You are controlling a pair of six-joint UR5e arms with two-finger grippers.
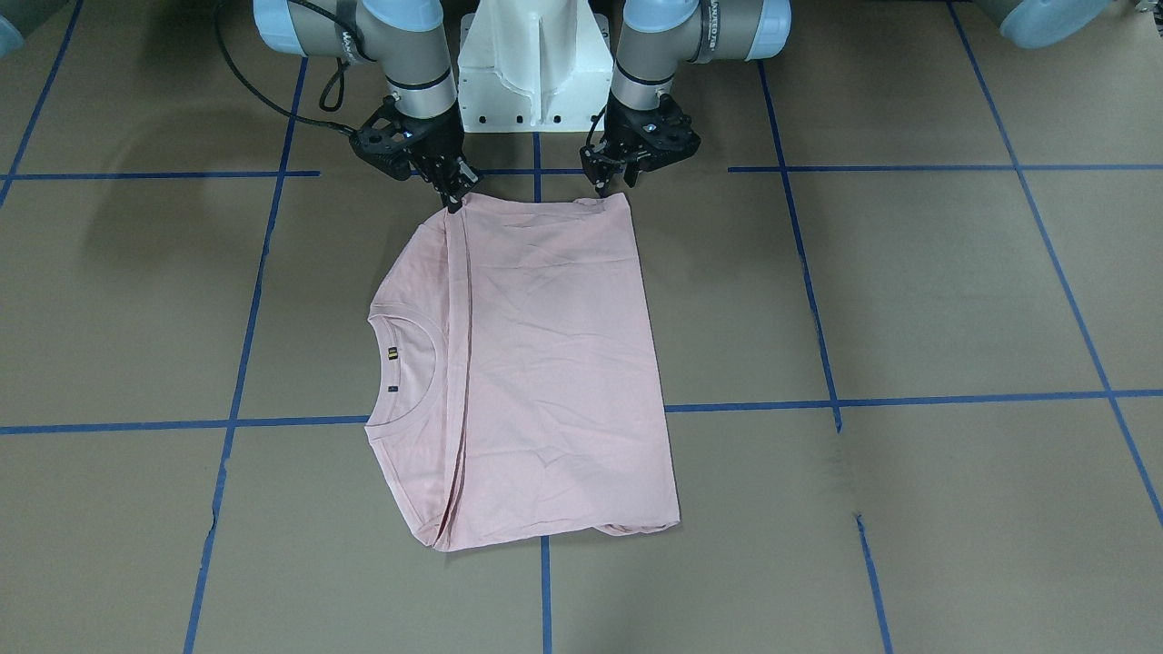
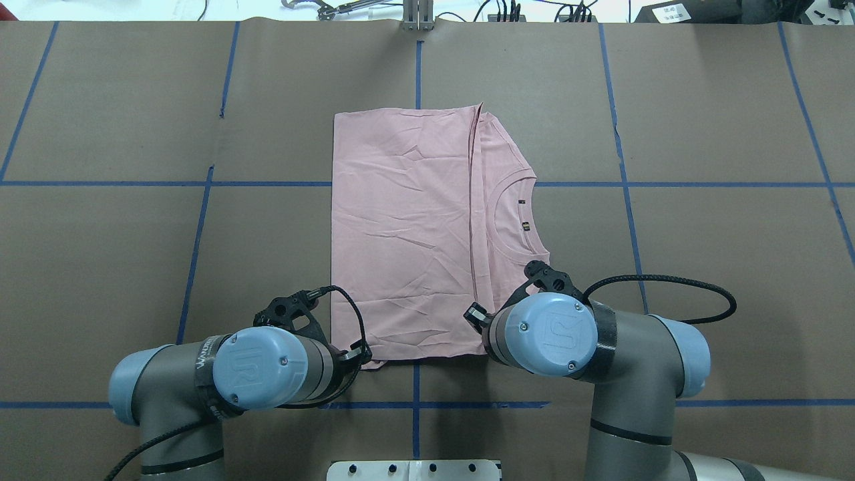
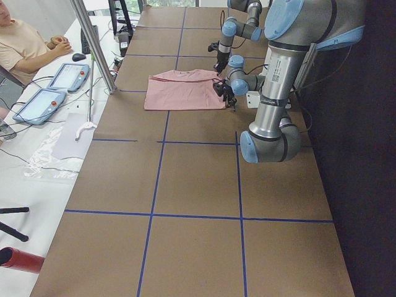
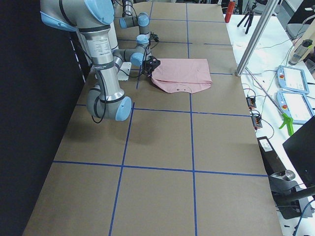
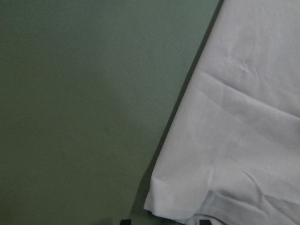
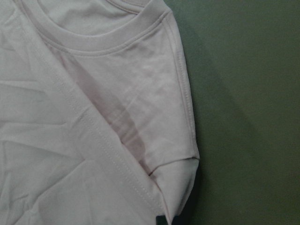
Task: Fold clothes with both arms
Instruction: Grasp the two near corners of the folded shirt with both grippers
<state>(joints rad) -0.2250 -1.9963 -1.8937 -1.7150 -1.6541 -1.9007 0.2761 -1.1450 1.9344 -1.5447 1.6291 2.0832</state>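
Observation:
The clothes (image 1: 545, 363) are one pale pink T-shirt, folded into a rectangle and lying flat mid-table, plain side up. Its ribbed collar (image 2: 514, 220) shows on the robot's right. My left gripper (image 1: 611, 188) hangs low at the shirt's near left corner. In the left wrist view its two fingertips (image 5: 124, 221) stand apart at the bottom edge, with the shirt's corner (image 5: 159, 206) between them. My right gripper (image 1: 452, 202) touches the near right corner with its fingers drawn together. In the right wrist view the curled hem corner (image 6: 180, 183) runs down to a dark tip at bottom centre.
The white pedestal base (image 1: 531, 73) stands just behind both grippers. Blue tape lines (image 1: 536, 173) cross the brown table. Beyond the far edge is an aluminium post (image 3: 93, 43) and a side table with teach pendants (image 3: 68, 77), where a person (image 3: 25, 43) sits.

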